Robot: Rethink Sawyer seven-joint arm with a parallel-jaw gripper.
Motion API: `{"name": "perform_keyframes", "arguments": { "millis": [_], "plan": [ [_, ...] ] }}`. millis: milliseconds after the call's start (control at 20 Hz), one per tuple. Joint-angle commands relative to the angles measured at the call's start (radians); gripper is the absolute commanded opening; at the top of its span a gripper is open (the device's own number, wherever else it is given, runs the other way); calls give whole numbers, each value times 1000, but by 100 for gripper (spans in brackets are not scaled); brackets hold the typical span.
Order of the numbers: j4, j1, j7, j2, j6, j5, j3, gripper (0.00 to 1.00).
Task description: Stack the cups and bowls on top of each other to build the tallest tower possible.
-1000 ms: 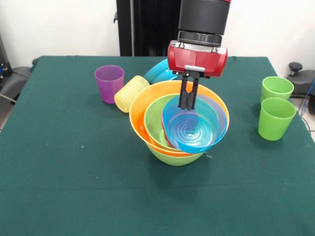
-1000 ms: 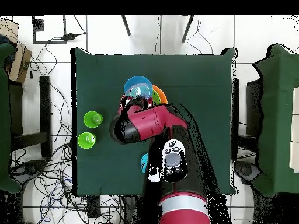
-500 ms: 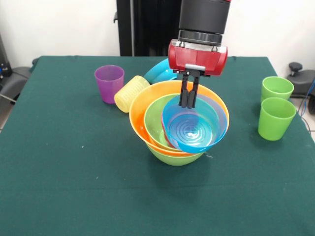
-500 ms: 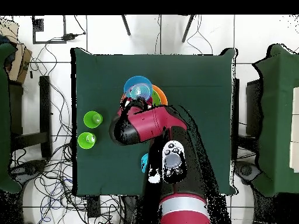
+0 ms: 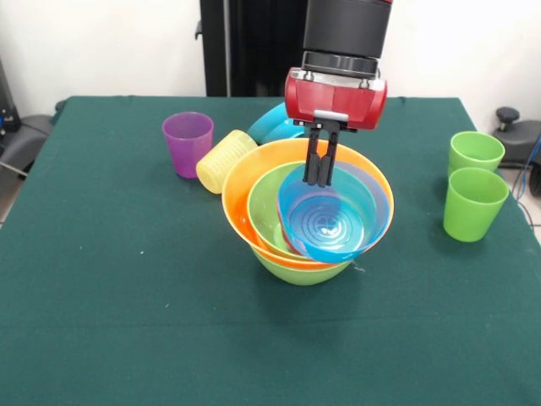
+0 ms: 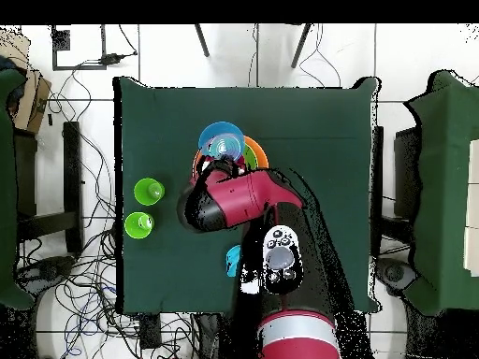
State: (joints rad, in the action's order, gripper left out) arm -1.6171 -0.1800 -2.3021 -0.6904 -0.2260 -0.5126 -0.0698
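The tower stands mid-table: a lime green bowl at the bottom, the large orange bowl in it, and another lime green bowl inside that. A sliver of the red cup shows at its centre. A blue bowl leans tilted on top, its opening facing the camera. My gripper comes down at a slant and is shut on this bowl's far rim. In the overhead view the arm covers the gripper, and the blue bowl and the orange bowl's rim show beyond it.
A purple cup stands upright left of the tower, with a ribbed yellow cup on its side beside it. A second blue bowl lies behind the tower. Two light green cups stand near the right table edge.
The gripper has edged slightly to the left in the front view. The blue bowl and the pile have barely moved.
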Motion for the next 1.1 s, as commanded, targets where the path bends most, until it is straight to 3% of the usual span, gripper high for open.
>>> {"name": "perform_keyframes", "arguments": {
  "millis": [50,1100],
  "plan": [
    [-43,-29,135,42,-32,-101,-97,0],
    [-58,-54,111,49,-18,-131,-105,0]
  ]
}}
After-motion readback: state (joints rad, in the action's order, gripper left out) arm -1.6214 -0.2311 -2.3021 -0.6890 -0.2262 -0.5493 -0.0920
